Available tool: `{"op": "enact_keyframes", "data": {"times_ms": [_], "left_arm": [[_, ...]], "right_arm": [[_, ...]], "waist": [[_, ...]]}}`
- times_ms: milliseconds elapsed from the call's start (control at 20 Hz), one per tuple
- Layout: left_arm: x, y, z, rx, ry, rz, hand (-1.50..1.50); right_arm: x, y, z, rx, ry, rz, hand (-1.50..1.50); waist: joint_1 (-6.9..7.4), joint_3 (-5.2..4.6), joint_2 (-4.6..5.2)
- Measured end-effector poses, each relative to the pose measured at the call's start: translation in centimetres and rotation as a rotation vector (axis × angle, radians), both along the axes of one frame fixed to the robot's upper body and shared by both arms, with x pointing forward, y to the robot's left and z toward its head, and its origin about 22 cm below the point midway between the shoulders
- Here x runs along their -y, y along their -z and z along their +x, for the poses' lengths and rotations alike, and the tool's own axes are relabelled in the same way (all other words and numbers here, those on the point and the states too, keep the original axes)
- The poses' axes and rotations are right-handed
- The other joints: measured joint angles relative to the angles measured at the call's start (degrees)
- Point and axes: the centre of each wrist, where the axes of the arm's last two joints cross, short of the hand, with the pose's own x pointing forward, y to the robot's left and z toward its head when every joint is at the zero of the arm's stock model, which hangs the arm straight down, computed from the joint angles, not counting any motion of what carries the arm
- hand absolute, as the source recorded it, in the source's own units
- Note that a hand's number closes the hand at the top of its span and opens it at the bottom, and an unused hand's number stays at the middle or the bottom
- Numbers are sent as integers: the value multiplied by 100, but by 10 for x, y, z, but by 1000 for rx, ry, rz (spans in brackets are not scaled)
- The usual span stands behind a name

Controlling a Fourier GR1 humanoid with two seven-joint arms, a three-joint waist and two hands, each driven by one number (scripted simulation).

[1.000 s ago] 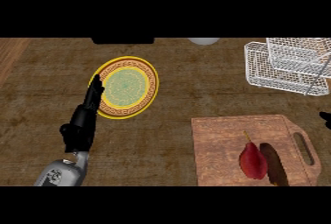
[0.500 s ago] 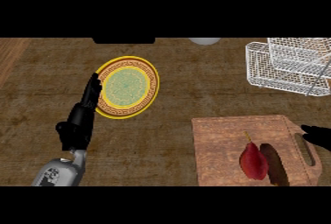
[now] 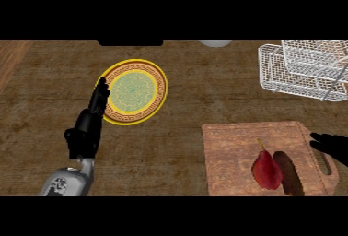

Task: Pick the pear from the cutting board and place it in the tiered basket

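A red pear (image 3: 266,169) with a thin stem lies on the wooden cutting board (image 3: 231,152) at the lower right of the counter. My right hand (image 3: 331,145) comes in from the right edge over the board's handle end, a short way right of the pear and not touching it; only part of it shows. The white wire tiered basket (image 3: 306,69) stands at the upper right. My left hand (image 3: 88,126) stands at the left with straight fingers pointing up, its tips beside the plate's rim, holding nothing.
A round plate (image 3: 134,91) with a yellow rim and green patterned centre lies on the counter left of the middle. A pale round object (image 3: 216,43) shows at the top edge, next to a dark shape (image 3: 129,42).
My right hand has come further in from the right edge and lower, onto the board's handle end and nearer the pear. The left hand and the pear have stayed put.
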Motion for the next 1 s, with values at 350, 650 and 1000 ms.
{"op": "enact_keyframes", "data": {"times_ms": [350, 650, 1000], "left_arm": [[-11, 6, -4, -4, 5, 0, 0], [-2, -2, -3, -1, 5, -3, 0], [-10, -5, 0, 4, 9, -2, 0]], "right_arm": [[-4, 10, -1, 17, -18, -62, -150], [-17, 15, 0, 73, -87, -114, -150], [-9, 39, 15, 123, -33, -146, -150]], "waist": [[3, 0, 0], [8, 1, -1], [13, 1, 3]]}}
